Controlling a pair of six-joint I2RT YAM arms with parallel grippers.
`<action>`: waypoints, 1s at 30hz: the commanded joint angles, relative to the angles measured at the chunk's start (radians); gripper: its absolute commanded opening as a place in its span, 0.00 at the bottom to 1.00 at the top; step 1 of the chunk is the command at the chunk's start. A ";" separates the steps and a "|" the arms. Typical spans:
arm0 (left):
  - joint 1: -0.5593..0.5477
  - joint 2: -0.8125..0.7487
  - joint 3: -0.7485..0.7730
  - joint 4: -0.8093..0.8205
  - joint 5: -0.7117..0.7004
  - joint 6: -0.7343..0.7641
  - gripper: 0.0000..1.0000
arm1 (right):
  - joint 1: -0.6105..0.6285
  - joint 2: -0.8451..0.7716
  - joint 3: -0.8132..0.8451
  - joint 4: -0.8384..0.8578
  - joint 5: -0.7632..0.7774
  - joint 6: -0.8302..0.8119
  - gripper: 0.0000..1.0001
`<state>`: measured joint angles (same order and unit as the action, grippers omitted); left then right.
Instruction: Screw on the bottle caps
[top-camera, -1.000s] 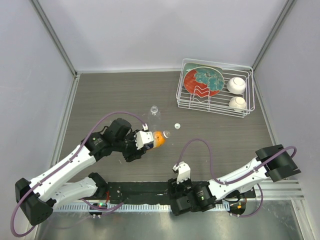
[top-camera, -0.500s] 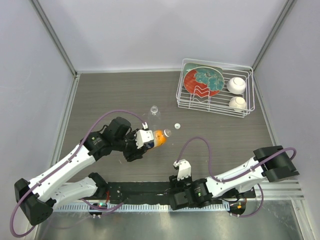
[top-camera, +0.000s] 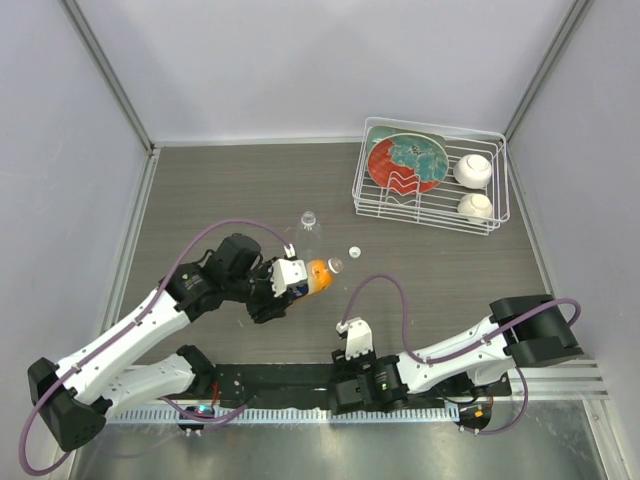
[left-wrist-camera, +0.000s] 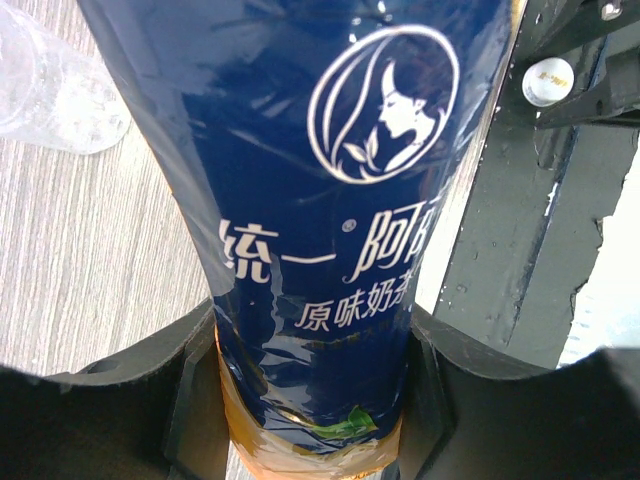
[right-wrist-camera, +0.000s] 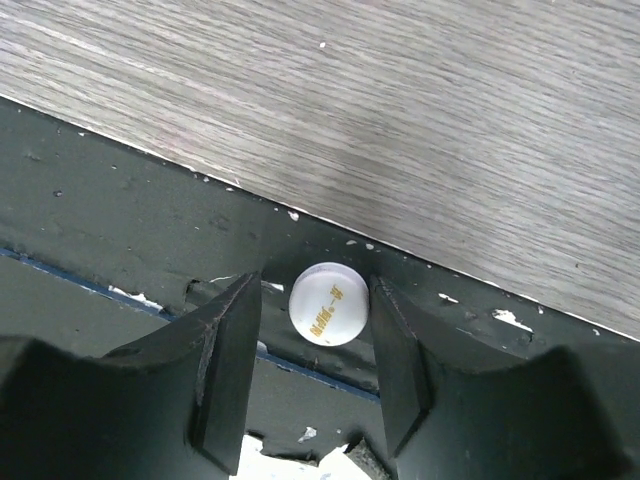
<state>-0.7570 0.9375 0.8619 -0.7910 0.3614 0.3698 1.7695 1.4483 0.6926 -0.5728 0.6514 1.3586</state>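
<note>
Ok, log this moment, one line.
left gripper: gripping orange-liquid plastic bottle | right gripper: open astride small round white cap on black baseplate

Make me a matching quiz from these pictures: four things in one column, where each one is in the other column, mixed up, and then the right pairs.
Things
1. orange bottle
2. red-and-teal plate
3. cap with yellow print
4. clear bottle

Places
A. in the white wire rack
B. on the wood table, held by nothing
C. gripped by the left fingers
D. on the black strip, between the right fingers

Pairs: 1-C, 2-A, 3-D, 4-B
</note>
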 joint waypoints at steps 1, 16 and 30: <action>-0.001 -0.025 0.043 0.001 0.025 -0.012 0.04 | -0.001 0.015 0.041 0.002 -0.010 -0.012 0.52; -0.001 -0.031 0.049 0.001 0.027 -0.025 0.05 | 0.004 0.087 0.108 -0.093 -0.016 -0.047 0.49; -0.001 -0.031 0.066 0.001 0.024 -0.042 0.05 | -0.004 -0.073 0.180 -0.260 0.122 -0.053 0.20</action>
<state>-0.7570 0.9203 0.8772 -0.7979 0.3672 0.3450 1.7718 1.5116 0.7883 -0.7151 0.6495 1.3151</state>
